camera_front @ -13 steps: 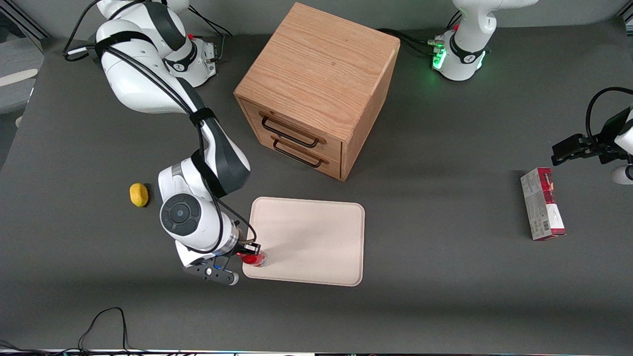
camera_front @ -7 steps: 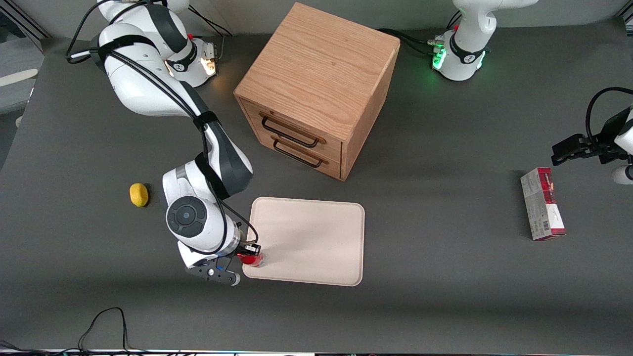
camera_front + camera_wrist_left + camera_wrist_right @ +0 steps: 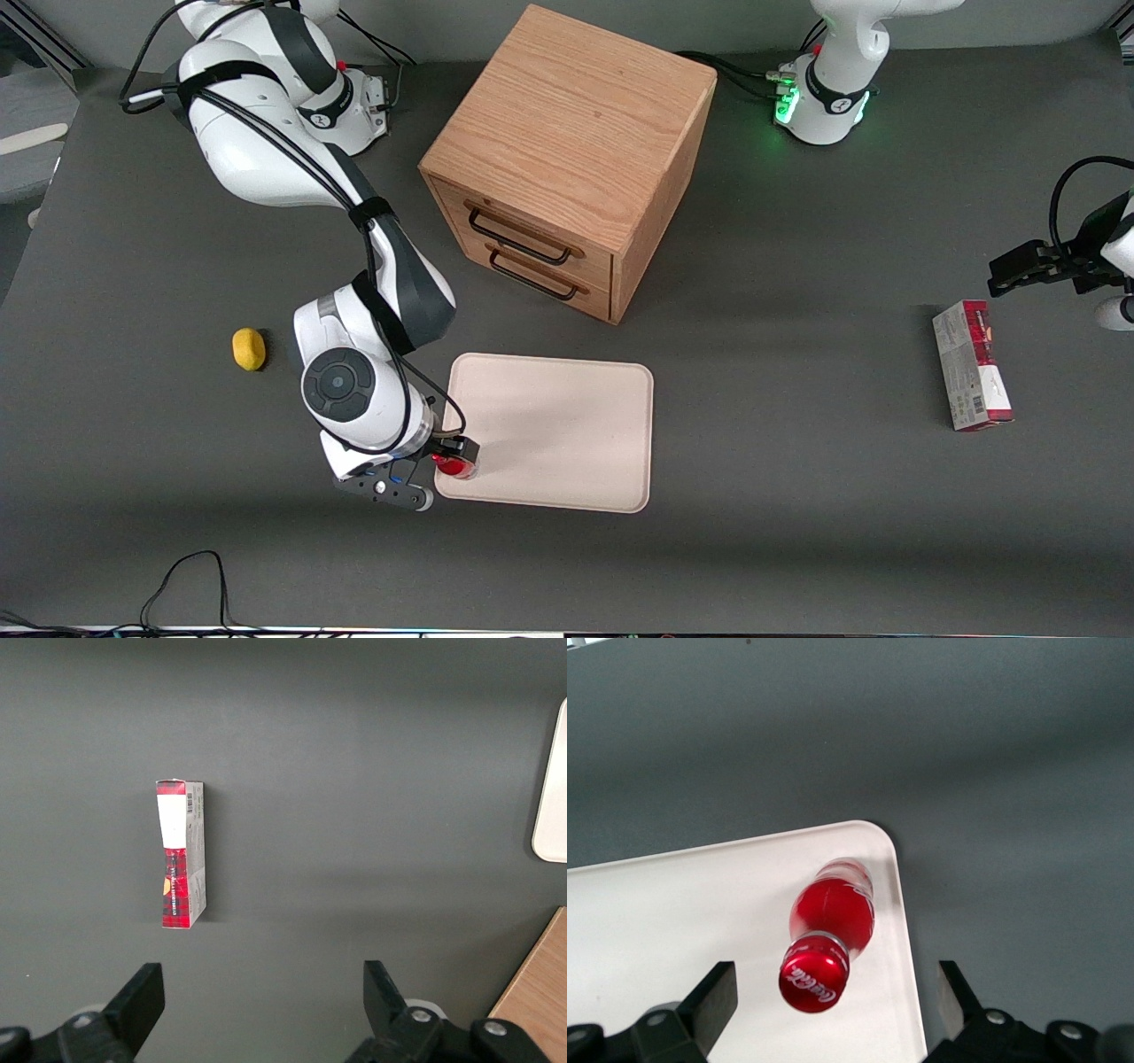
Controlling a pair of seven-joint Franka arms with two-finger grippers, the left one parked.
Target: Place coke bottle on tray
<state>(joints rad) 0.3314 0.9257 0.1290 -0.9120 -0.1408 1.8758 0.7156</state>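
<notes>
Right wrist view: the coke bottle (image 3: pixel 829 930) stands upright on the tray (image 3: pixel 682 904), close to the rounded corner at the working arm's end and nearest the front camera. The hand (image 3: pixel 833 1010) is released, its fingers (image 3: pixel 713 997) spread wide to either side of the bottle with clear gaps, touching nothing. In my judgement the placing is done and the step in hand is withdrawal; the next move calls for a straight rise so neither finger clips the red cap (the bottle sits near the rim and could tip off).

In the front view, against the picture a second earlier, the arm has shifted slightly toward the tray; the bottle (image 3: pixel 454 466) and tray (image 3: pixel 567 425) have not moved.
</notes>
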